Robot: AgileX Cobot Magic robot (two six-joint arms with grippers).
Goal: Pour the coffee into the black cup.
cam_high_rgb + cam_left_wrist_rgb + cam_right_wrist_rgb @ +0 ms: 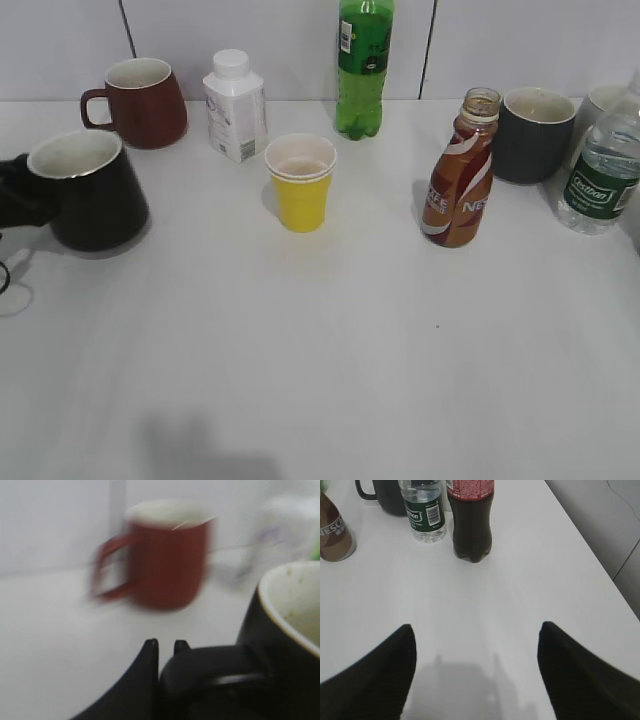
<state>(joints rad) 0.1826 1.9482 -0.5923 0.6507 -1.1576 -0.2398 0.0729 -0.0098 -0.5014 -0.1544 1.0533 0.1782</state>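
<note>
I'm gripping the black cup (88,190) by its handle with the left gripper (165,652) — it's held far left just above the desk (330,350). The right gripper (475,672) is hanging released over bare desk. The coffee (460,170) is standing uncapped mid-right — bumping it while reaching risks a spill.

The left gripper (18,195) sits at the far left edge of the exterior view, a little above the table, only its dark tip in sight. In the left wrist view its fingers (150,655) are closed on the handle of the black cup (88,190), which leans slightly. The right gripper (476,645) is outside the exterior view; its own wrist view shows two dark fingers spread wide apart above the table, holding nothing.
</note>
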